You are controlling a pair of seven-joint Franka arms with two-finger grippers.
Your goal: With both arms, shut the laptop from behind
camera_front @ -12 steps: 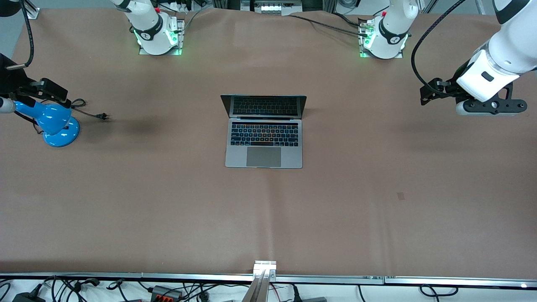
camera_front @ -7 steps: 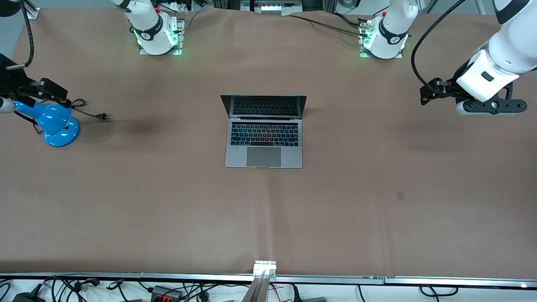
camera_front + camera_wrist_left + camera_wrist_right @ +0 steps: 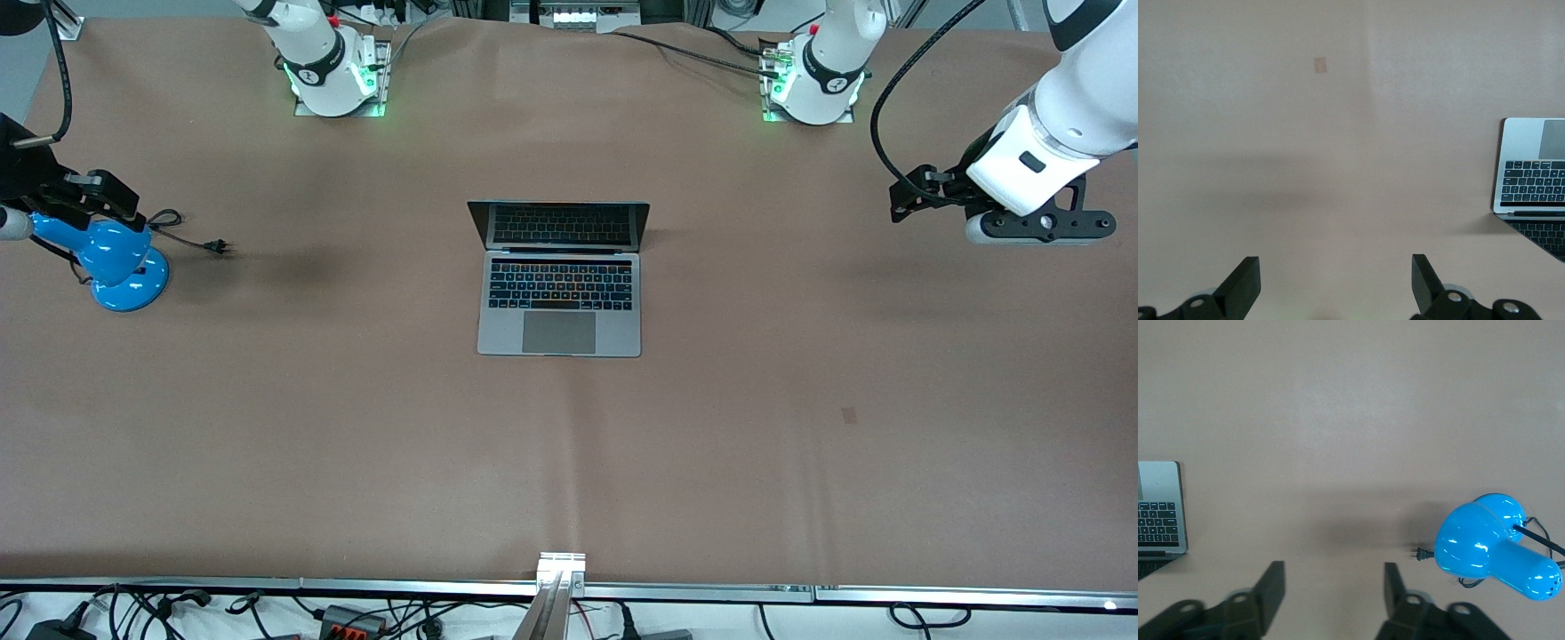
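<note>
Currently laptop (image 3: 559,277) stands open at table centre; left gripper (image 3: 1336,285) and right gripper (image 3: 1333,590) hover at their own table ends, jaws spread, empty

A robotics lab bench, by every sign. Two white arms are bolted by metal base plates (image 3: 338,105) with glowing green lights at the top of the front view, on a wide table (image 3: 800,462) under brown covering. An aluminium rail (image 3: 560,587) edges the bottom of the frame, with loose cables and power adapters (image 3: 347,618) below it at lower left.
</note>
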